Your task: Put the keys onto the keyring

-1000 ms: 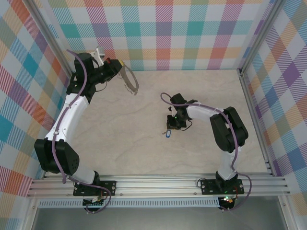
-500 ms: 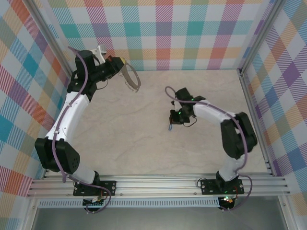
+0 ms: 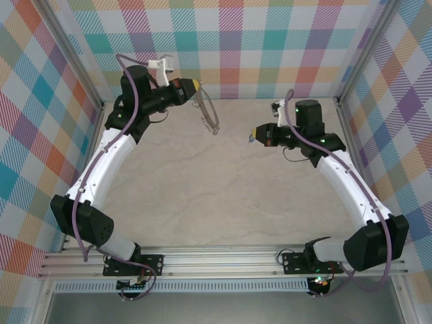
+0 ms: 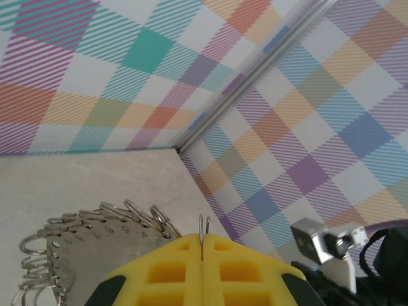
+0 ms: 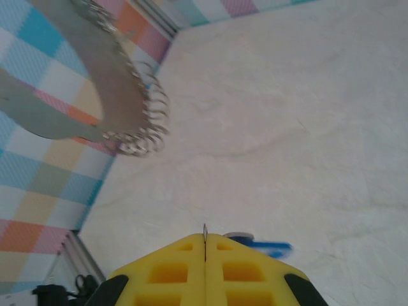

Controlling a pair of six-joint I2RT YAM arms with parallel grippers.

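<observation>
**Key aloft, ring offered: line up before threading**

The key (image 5: 266, 246) is clear of the tabletop (image 3: 202, 196), pinched in the right tool (image 5: 204, 240). Its yellow fingers are pressed together, and the blue head pokes out just past their tips on one side. The keyring (image 4: 83, 245) hangs from the left tool (image 4: 202, 240), whose fingers are likewise shut flat on a thin wire loop at their seam. Up close the keyring is a curved grey plate with a row of small split rings (image 5: 143, 135) along its edge. In the overhead view the left tool (image 3: 192, 86) holds it near the back wall, well apart from the right tool (image 3: 255, 137).

The step in hand looks like bringing the two together. To do it well, I would keep the left tool steady so the plate does not swing. Then turn the right wrist until the key's hole faces one ring end-on, and close the gap slowly. The key sits off-centre in the grip, so it may twist on contact. A light approach along the wire should beat pushing straight in.

No brand shows. The plate carries a line of small stamped digits beside its holes, too small to read with confidence.
</observation>
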